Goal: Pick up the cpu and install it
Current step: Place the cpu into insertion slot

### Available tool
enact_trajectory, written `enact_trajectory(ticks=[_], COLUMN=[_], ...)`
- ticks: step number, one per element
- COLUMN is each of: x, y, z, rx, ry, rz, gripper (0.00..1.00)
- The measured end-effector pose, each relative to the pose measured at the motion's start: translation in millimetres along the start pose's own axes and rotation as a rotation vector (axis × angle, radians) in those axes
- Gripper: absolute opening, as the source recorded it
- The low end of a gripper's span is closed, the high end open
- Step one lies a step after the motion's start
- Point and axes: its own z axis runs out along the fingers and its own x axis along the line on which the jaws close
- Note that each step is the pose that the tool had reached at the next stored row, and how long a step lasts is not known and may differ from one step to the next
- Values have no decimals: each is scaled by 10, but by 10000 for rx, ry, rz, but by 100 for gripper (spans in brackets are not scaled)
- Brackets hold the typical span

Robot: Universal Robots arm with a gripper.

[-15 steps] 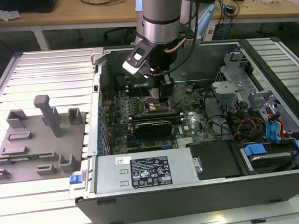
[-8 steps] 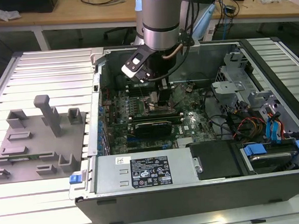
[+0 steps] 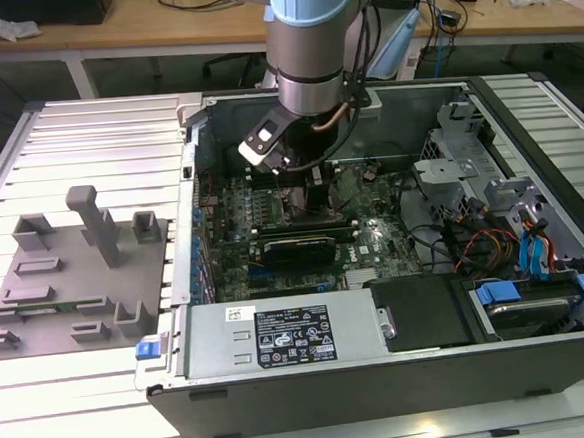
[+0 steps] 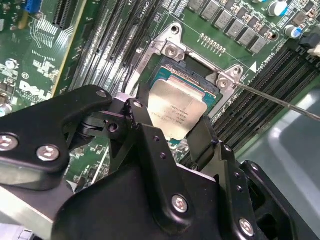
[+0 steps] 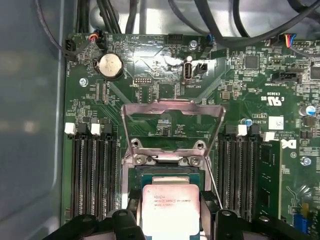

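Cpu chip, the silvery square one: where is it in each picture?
Exterior view: hidden under the grey arm wrist, inside the open case.
Second wrist view: silvery square cpu gripped in the black claw, at the metal-framed socket.
First wrist view: same chip beside the raised silver socket lid.
Shared landmark: the green motherboard.
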Motion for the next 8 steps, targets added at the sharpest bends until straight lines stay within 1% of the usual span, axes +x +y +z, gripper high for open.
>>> enact_trajectory(ticks=[1, 2, 5, 8], x=[2, 9, 35, 37], y=[-4, -6, -6, -7], z=[33, 51, 66, 88], rx=[0, 0, -1, 1], ry=[0, -1, 0, -3], rz=[1, 2, 1, 3], gripper=[55, 55, 55, 55])
